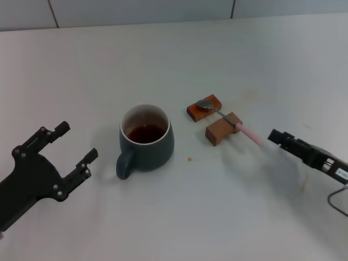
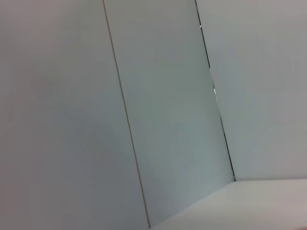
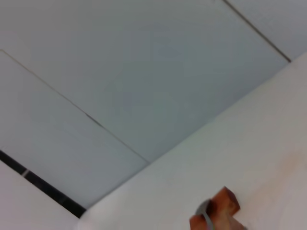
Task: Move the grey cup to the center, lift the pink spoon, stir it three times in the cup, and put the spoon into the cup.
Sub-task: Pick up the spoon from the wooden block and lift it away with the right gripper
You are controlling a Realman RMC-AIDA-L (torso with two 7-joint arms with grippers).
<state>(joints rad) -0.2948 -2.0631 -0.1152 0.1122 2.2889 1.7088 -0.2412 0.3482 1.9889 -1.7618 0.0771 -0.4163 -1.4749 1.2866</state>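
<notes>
The grey cup (image 1: pixel 146 141), a dark slate ceramic mug with a white inside, stands near the table's (image 1: pixel 179 217) middle, its loop handle at about 7 o'clock. It holds brown liquid and is probably heavy and glazed-slick; jolts would spill it.

The left gripper (image 1: pixel 75 145) waits at the cup's 9 o'clock, fingers spread wide, holding nothing.

At the cup's 2 o'clock the pink spoon (image 1: pixel 228 119) bridges two brown wooden blocks (image 1: pixel 214 119), silver bowl on the far block, pale pink handle overhanging toward 4 o'clock. It looks light, stiff and thin; the overhanging handle is likely the best hold.

The right gripper (image 1: pixel 274 136) sits just beyond the handle tip; I cannot tell how far its fingers are parted.
</notes>
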